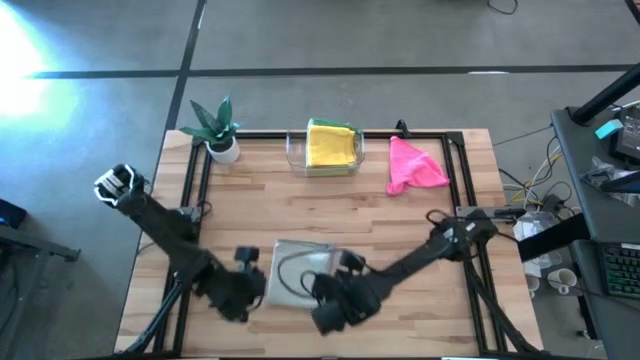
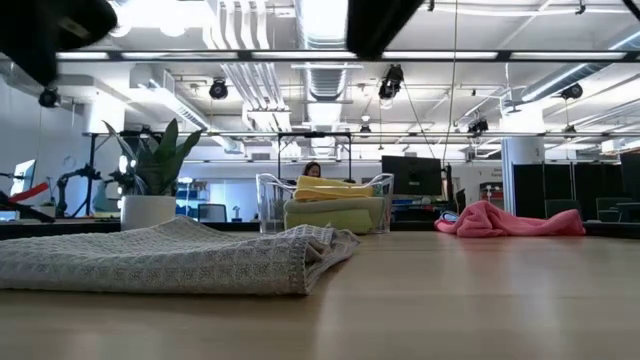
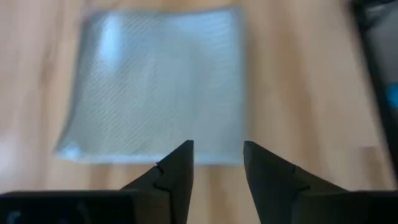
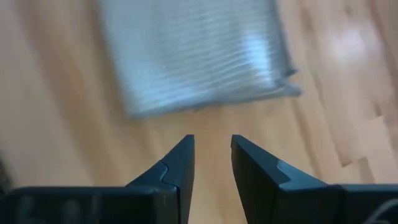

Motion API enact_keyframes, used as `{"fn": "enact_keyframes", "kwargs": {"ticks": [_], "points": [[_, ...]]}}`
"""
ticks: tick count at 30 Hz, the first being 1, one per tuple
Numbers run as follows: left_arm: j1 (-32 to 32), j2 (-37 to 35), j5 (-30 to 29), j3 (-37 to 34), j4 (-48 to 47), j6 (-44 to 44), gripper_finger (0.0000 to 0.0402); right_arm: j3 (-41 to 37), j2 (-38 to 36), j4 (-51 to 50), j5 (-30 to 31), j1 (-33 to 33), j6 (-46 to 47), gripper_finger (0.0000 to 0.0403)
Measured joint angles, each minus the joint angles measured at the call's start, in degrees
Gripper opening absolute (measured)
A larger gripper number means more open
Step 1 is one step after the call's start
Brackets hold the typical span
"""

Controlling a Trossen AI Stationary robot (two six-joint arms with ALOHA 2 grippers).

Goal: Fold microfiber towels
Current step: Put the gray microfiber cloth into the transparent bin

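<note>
A grey towel (image 1: 298, 268), folded into a flat rectangle, lies on the wooden table near its front edge; the low view shows its stacked layers (image 2: 170, 258). My left gripper (image 3: 217, 146) hovers open just off the towel's left side (image 1: 248, 285). My right gripper (image 4: 211, 140) hovers open off its right near corner (image 1: 332, 300). Neither has anything between its fingers. A pink towel (image 1: 414, 168) lies crumpled at the far right. A folded yellow towel (image 1: 332, 143) rests on a green one inside the clear tray (image 1: 296, 155).
A small potted plant (image 1: 218, 130) stands at the far left corner. The clear tray stands at the middle of the far edge, the pink towel to its right. Bare wood stretches between the grey towel and the far row. A black frame rail (image 1: 196, 170) borders the table.
</note>
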Motion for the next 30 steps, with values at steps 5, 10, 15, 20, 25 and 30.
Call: {"fn": "enact_keyframes", "kwargs": {"ticks": [5,10,15,20,25,30], "points": [[-6.0,5.2,-3.2,0.1,8.5,4.5,0.0125,-0.5,2.7,4.0,0.5,4.4,-0.1,0.0102],[-7.0,11.9,-1.3,1.5,9.0,4.2,0.0125,-0.6,5.2,10.9,-0.3,6.0,-3.4,0.0112],[-7.0,16.7,-0.2,3.2,9.0,4.2,0.0125,-0.6,7.1,16.2,0.0,6.3,-8.4,0.013],[-6.8,19.2,-1.2,4.3,8.6,4.2,0.0125,-0.6,9.3,19.6,0.2,6.2,-15.6,0.0156],[-6.4,20.5,-4.2,4.3,8.5,4.2,0.0125,-1.4,9.7,20.8,3.8,5.7,-17.9,0.0181],[-5.3,21.4,-6.6,4.1,7.4,4.2,0.0125,-3.0,9.7,22.3,4.7,3.9,-18.1,0.0189]]}}
